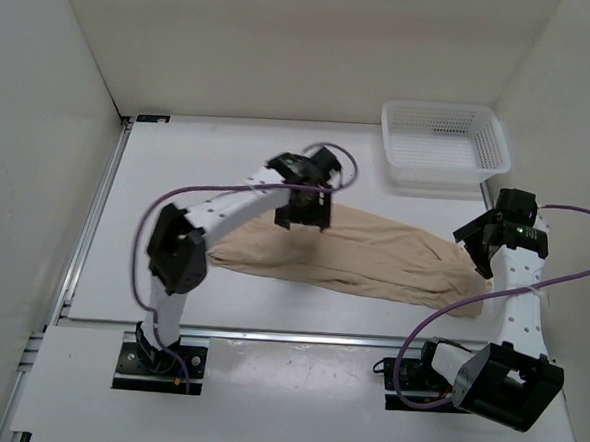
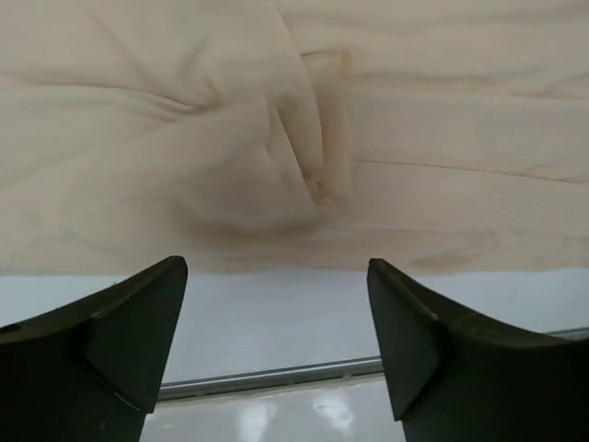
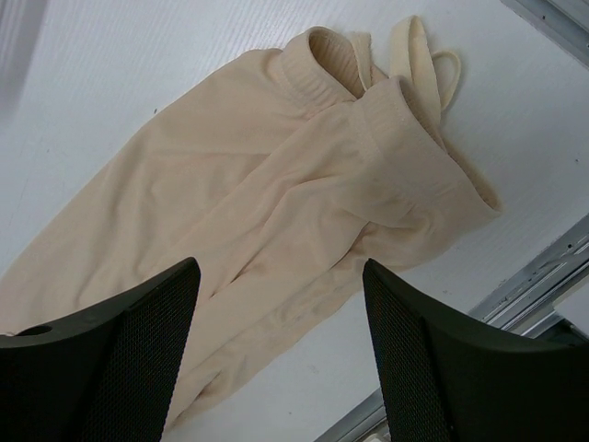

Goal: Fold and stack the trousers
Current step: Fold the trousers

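While the trousers (image 1: pixel 373 258) are laid lengthwise across the table (image 1: pixel 178 164), the left gripper (image 1: pixel 303 214) and right gripper (image 1: pixel 477 240) are held spread above them, gripping nothing. A basket (image 1: pixel 443 145) is seen behind, apart.

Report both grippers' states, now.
Left gripper: open, holding nothing, close to the trousers.
Right gripper: open, holding nothing, above the trousers' waistband end.

One pair of trousers (image 1: pixel 373 261), one mesh basket (image 1: pixel 438 174), two tools (image 2: pixel 276 267) (image 3: pixel 280 267).
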